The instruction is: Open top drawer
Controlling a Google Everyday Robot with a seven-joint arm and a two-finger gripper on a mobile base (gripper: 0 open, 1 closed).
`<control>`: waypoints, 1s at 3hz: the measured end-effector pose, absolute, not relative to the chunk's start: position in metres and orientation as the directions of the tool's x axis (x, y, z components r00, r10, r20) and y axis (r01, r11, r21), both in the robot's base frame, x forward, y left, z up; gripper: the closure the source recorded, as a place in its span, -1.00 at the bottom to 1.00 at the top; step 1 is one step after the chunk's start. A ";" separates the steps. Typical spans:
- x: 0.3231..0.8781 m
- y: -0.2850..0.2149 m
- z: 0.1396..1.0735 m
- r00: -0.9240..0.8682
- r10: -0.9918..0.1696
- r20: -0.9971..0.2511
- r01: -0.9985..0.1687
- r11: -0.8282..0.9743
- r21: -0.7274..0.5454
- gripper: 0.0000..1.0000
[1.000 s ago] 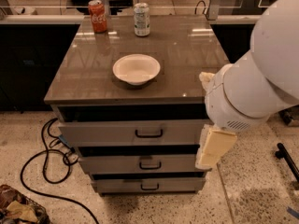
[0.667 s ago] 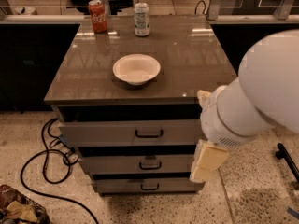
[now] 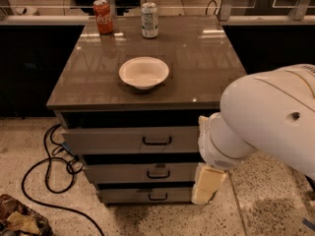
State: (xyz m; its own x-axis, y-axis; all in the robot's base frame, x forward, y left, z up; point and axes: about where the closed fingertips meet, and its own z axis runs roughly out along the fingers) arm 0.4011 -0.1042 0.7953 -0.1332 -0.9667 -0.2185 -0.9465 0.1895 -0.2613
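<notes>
The top drawer (image 3: 113,140) is the widest of three matt grey drawers under the brown countertop (image 3: 197,68). Its small black loop handle (image 3: 157,141) sits mid-front. The drawer front looks pushed in, and no interior shows. My large white arm fills the right side of the view. My gripper (image 3: 207,185), a cream-coloured part hanging below the white wrist, is at the right end of the two lower drawers. It is lower than the top drawer's handle, to its right, and apart from it. It holds nothing that I can see.
A white bowl (image 3: 143,73) sits mid-counter. A red cola can (image 3: 103,16) and a silver can (image 3: 149,19) stand at the back. Two narrower drawers (image 3: 128,173) lie below. A black cable (image 3: 47,171) loops on the speckled floor at left.
My arm has moved left and lower in front of the cabinet's right side, and it now covers more of the view. The drawers have not moved.
</notes>
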 end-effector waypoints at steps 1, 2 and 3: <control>0.429 -0.093 0.762 -0.095 -0.982 -0.164 -0.947 0.140 -0.290 -1.00; 0.429 -0.093 0.762 -0.095 -0.982 -0.164 -0.947 0.140 -0.290 -1.00; 0.434 -0.093 0.754 -0.111 -0.985 -0.135 -0.952 0.144 -0.271 -1.00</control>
